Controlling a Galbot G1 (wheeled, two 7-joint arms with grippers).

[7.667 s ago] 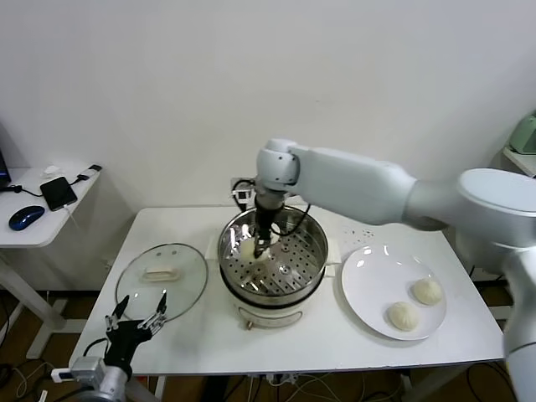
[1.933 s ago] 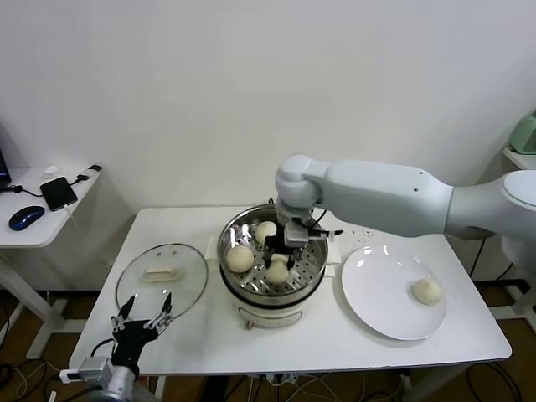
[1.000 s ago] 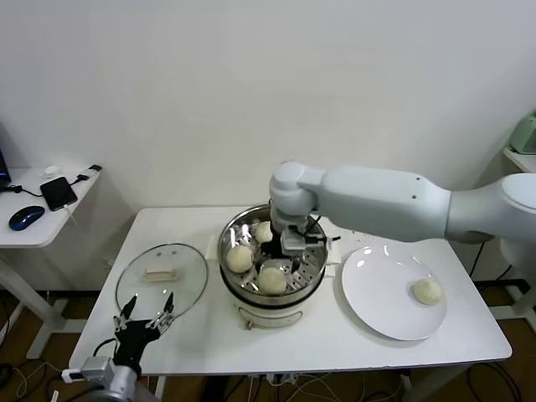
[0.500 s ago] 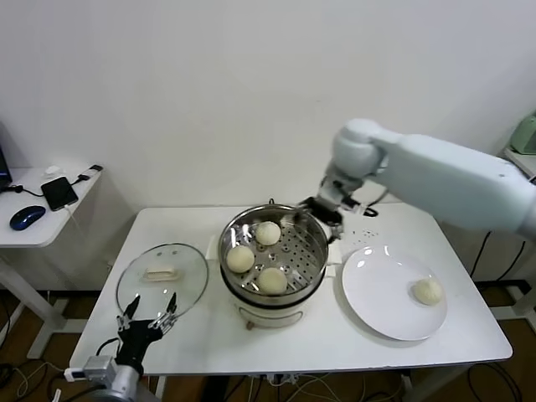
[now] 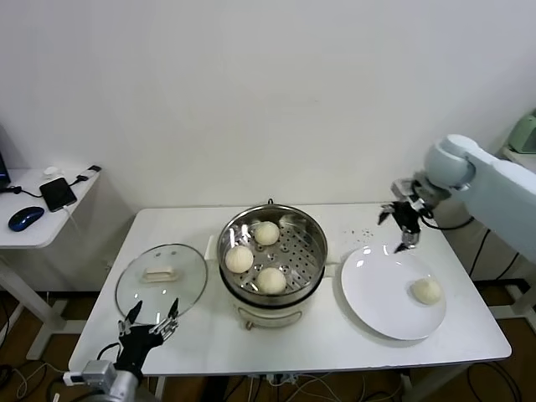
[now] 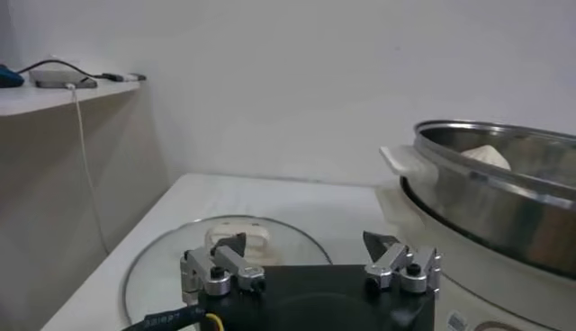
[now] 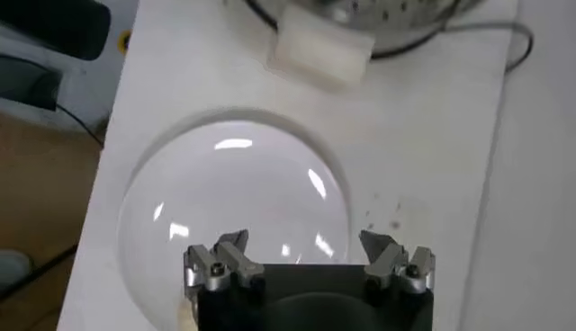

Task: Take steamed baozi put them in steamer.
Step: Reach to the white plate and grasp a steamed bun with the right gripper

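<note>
Black left gripper parked above table's near edge, jaws wide, empty. Glass lid just beyond. Three steamed baozi inside steamer; fourth on plate, beneath empty, spread right gripper.

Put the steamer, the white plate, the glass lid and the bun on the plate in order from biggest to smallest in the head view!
1. Steamer, a bit wider than the plate.
2. White plate.
3. Glass lid, nearly as wide as the plate, so that call is close.
4. Bun on the plate, by far the smallest.
</note>
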